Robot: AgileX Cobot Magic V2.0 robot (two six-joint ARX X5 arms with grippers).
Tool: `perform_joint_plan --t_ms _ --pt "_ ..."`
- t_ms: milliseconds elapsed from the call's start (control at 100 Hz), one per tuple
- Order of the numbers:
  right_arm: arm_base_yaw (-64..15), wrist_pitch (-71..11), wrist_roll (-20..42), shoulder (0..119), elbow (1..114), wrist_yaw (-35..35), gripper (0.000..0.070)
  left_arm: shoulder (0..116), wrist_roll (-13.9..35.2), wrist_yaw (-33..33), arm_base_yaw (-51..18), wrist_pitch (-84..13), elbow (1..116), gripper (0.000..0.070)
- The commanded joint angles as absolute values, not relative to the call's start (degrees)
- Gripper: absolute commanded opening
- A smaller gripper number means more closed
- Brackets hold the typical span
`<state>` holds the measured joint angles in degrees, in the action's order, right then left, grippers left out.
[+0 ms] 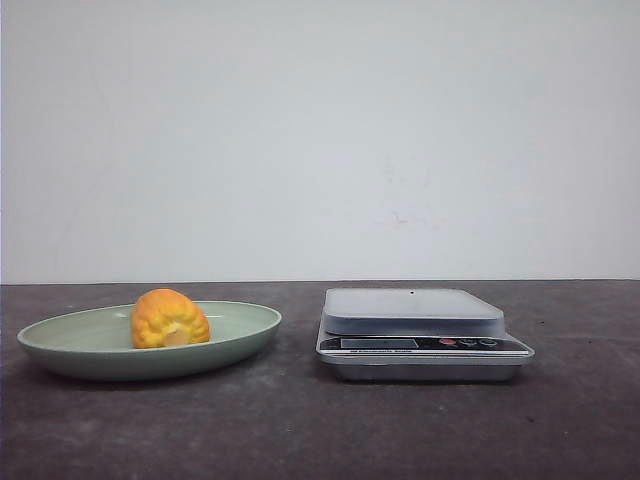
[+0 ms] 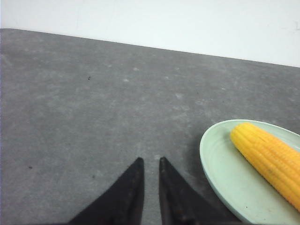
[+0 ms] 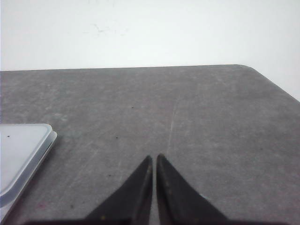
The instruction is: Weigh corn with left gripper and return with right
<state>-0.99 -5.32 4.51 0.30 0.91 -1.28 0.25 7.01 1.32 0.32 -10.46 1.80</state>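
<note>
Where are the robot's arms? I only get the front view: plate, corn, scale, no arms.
Observer: The left gripper hovers over the table beside the green plate, jaws a narrow gap apart, holding nothing.
Operator: And the other?
Observer: The right gripper is over the table beside the kitchen scale, jaws almost touching, empty.
Operator: Is the corn just a stub?
Observer: No; the left wrist view shows the corn as a long cob lying in the plate.
</note>
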Motion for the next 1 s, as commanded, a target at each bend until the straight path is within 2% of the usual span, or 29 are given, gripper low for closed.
perform_joint_plan --t_ms 0,990 --pt "-0.9 -4.7 4.3 0.2 0.7 -1.4 0.0009 0.2 6.8 1.3 0.3 -10.7 0.8 0.0012" --pt "-1.0 -4.7 5.5 0.2 0.7 -1.3 0.0009 0.2 6.8 1.3 0.3 -10.7 0.8 0.0012"
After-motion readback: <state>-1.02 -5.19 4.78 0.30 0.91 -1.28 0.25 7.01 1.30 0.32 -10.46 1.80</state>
